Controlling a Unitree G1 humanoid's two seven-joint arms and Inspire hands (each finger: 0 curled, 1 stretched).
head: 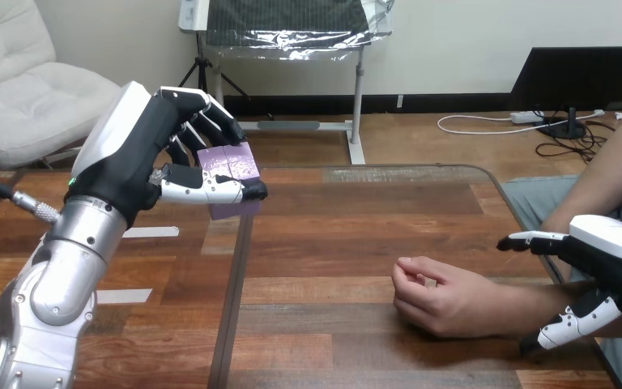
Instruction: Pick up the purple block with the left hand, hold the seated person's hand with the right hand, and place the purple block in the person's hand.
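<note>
Left hand (129,162) is raised over the left part of the desk (332,243), fingers (202,113) clamped on the purple block (231,166). Person's hand (441,300) rests loosely curled on the desk near the right edge. Right hand (615,259) is at that edge, fingers apart on either side of the person's wrist. Can't tell if they touch.

You see a wooden table (356,219) | past its far left, a soft white chair (16,89) | past its far edge, a metal stand (359,97) with shiny foil (291,32), a white wall (453,49) | far right, a black screen (583,77) on wood floor (453,146)
</note>
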